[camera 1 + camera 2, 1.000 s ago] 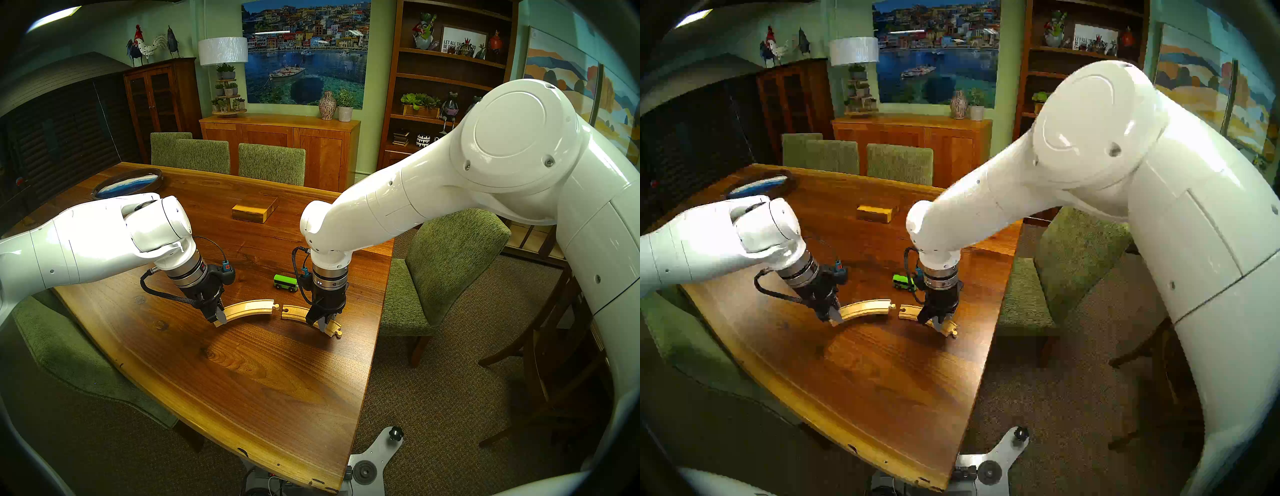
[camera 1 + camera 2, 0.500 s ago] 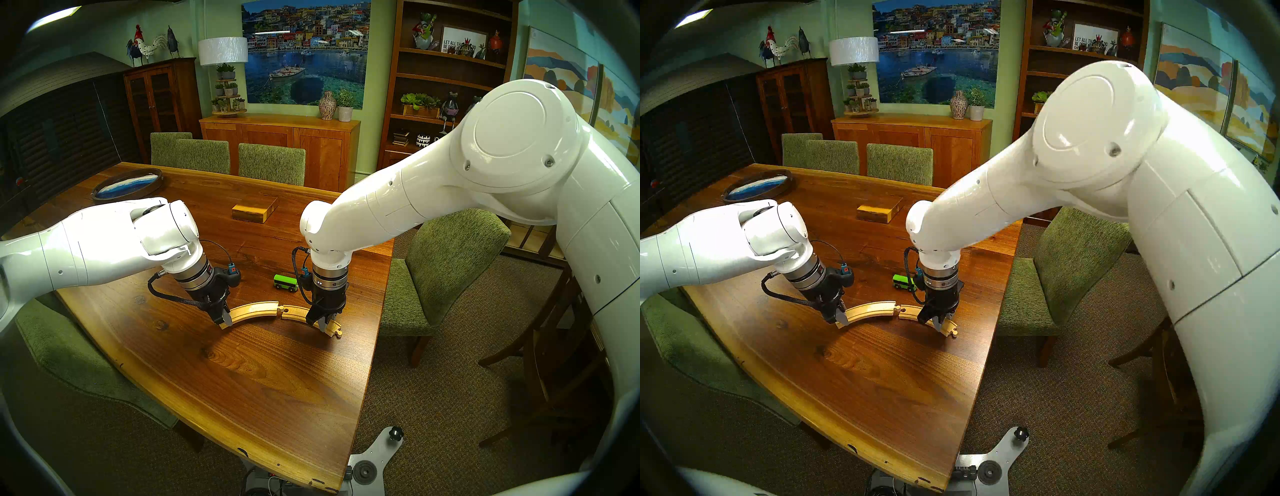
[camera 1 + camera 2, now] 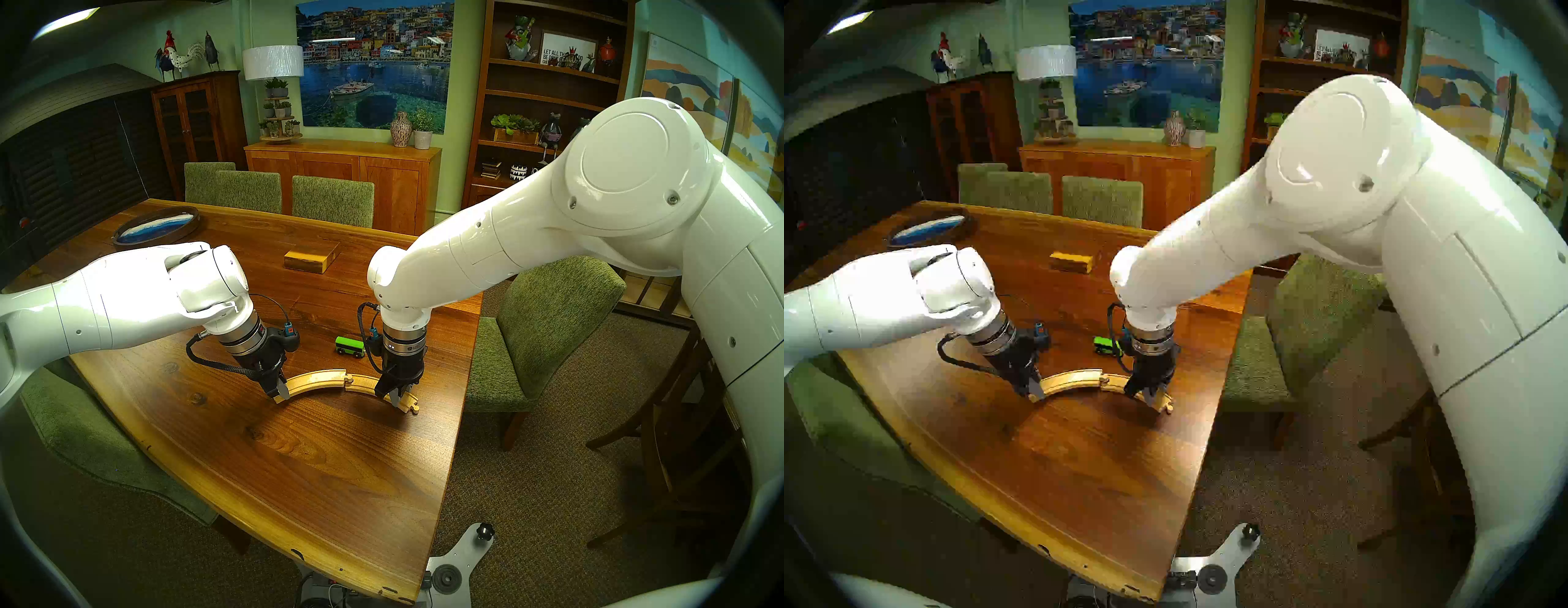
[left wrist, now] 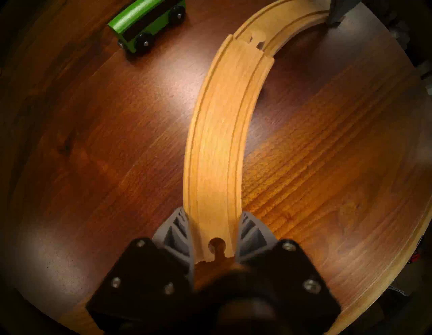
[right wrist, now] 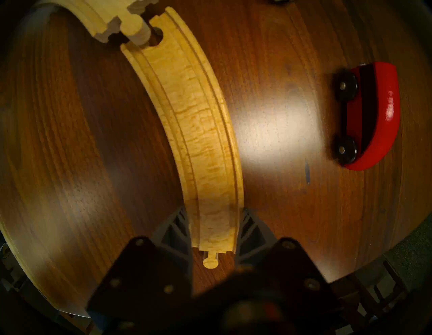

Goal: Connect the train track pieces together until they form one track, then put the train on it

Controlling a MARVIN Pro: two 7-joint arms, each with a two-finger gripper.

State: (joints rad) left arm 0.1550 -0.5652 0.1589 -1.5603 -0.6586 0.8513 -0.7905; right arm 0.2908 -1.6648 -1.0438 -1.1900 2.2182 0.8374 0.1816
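While my left pincer (image 3: 280,391) grips the left curve (image 3: 316,379) | right pincer (image 3: 395,397) clamps the right curve (image 3: 365,383) flat on the tabletop (image 3: 331,467) as anchor | peg over socket, apparently unseated | green car (image 3: 350,346) at 12 o'clock of joint, red engine (image 5: 371,117) beside.

Right gripper (image 5: 214,236) clamps the peg end of a curved track piece (image 5: 198,131) lying on the table (image 5: 275,46). A second piece's peg (image 5: 135,29) apparently sits over its socket. Red engine (image 5: 374,117) stands apart.
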